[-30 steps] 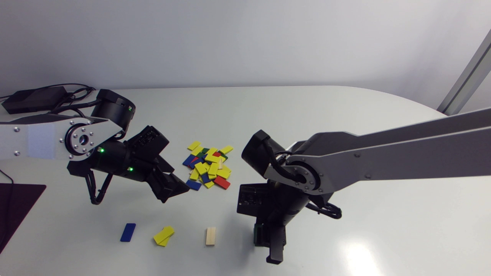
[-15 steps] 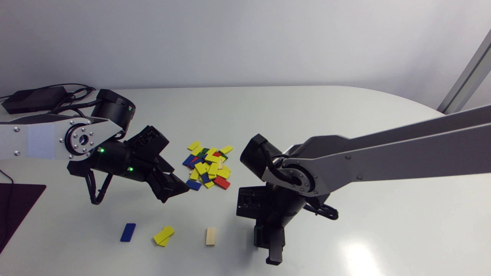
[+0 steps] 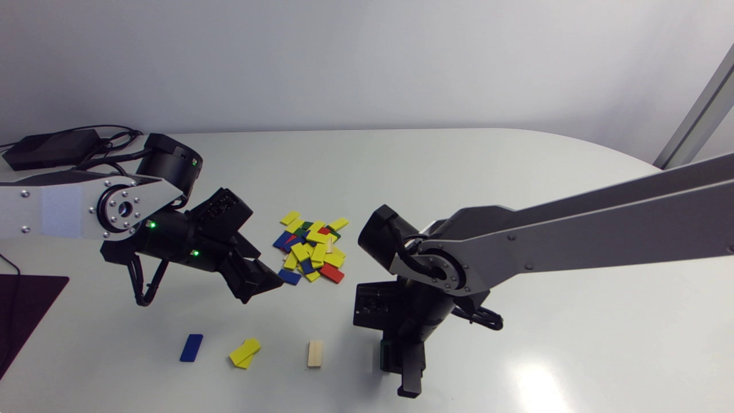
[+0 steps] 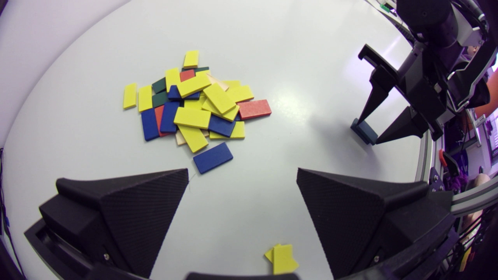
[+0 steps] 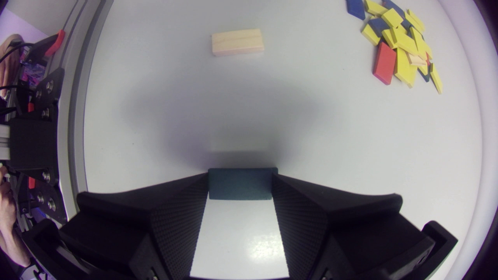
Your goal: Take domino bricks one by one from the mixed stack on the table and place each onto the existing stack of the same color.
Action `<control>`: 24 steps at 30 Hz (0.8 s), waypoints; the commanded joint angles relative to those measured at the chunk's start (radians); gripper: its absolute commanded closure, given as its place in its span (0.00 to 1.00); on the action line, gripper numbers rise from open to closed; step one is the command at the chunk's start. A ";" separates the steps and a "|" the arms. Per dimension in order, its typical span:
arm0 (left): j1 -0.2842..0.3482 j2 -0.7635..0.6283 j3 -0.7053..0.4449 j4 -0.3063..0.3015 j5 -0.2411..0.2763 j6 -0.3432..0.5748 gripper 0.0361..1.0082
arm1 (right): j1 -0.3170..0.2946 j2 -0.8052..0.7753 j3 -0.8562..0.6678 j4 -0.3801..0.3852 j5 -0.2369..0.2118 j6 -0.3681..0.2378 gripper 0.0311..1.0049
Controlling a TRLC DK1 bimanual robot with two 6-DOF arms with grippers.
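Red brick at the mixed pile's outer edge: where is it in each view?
Head view: red brick at the mixed pile's corner nearest the right arm.
Left wrist view: ahead of the left gripper, on the pile's side toward the right gripper.
Right wrist view: pile's nearest edge, far ahead of the right gripper, which is shut on a green brick.
Shared landmark: lone blue brick at the same pile edge.

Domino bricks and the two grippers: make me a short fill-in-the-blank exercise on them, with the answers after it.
1. The dark green brick is clamped between the fingers of the ____ gripper.
2. The left gripper, near the mixed pile, holds nothing and is ____.
3. The stack between the blue brick and the wood-coloured brick is ____.

Missing words: right; open; yellow.
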 commanded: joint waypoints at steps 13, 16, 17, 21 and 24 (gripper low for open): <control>-0.008 0.022 -0.006 0.006 -0.002 -0.020 0.02 | -0.013 0.030 -0.020 0.016 0.007 -0.035 0.61; -0.008 0.022 -0.006 0.006 -0.002 -0.020 0.02 | -0.013 0.033 -0.023 0.023 0.007 -0.035 0.60; -0.008 0.022 -0.006 0.006 -0.002 -0.020 0.02 | -0.014 0.035 -0.024 0.023 0.007 -0.034 0.60; -0.008 0.022 -0.005 0.006 -0.002 -0.020 0.02 | -0.016 0.035 -0.024 0.024 0.009 -0.035 0.51; -0.009 0.022 -0.005 0.006 -0.002 -0.020 0.02 | -0.018 0.032 -0.024 0.021 0.015 -0.037 0.45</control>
